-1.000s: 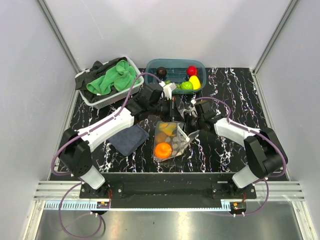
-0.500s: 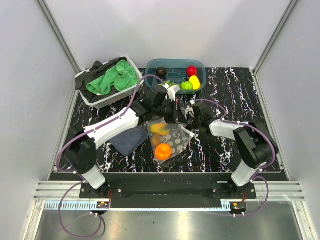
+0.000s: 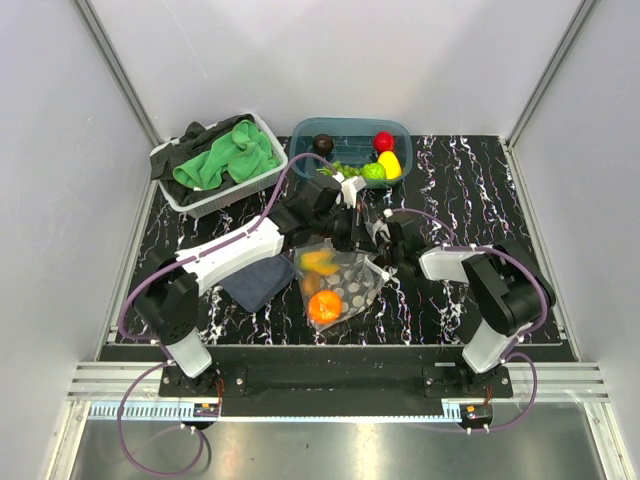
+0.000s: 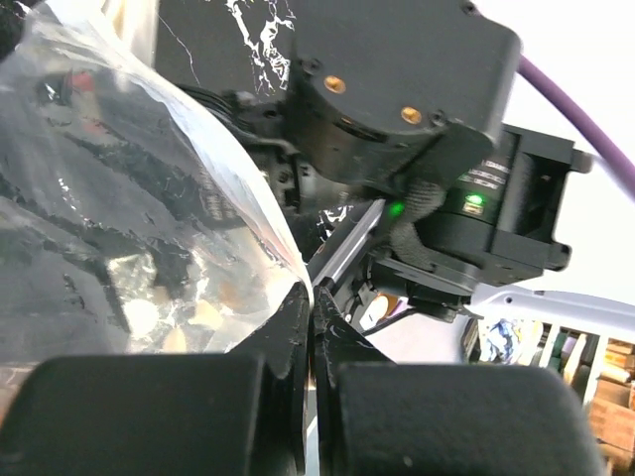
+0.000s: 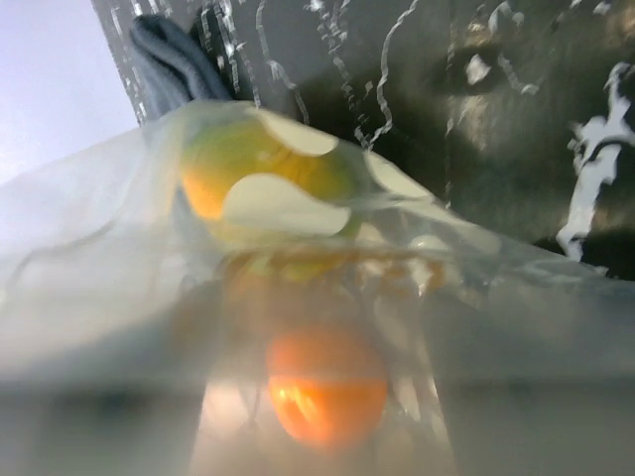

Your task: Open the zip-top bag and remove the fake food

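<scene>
1. bag [image 3: 338,283] lies mid-table [image 3: 455,195], towards the near edge; orange [image 3: 323,307] and yellow piece [image 3: 318,262] inside
2. left claw [image 4: 311,297] pinched tight on the bag's far rim
3. right claw [image 3: 384,250] at the bag's right side; it's spread wide
4. tub [image 3: 345,140] at the far edge

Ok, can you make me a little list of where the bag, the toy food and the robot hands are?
bag: zip-top bag, food inside, not emptied yet
in bag: orange, yellow piece
left gripper: shut, pinching the bag's edge
right gripper: by the bag; open
tub: teal tub, holds loose fake food
basket: holds green cloth
</scene>
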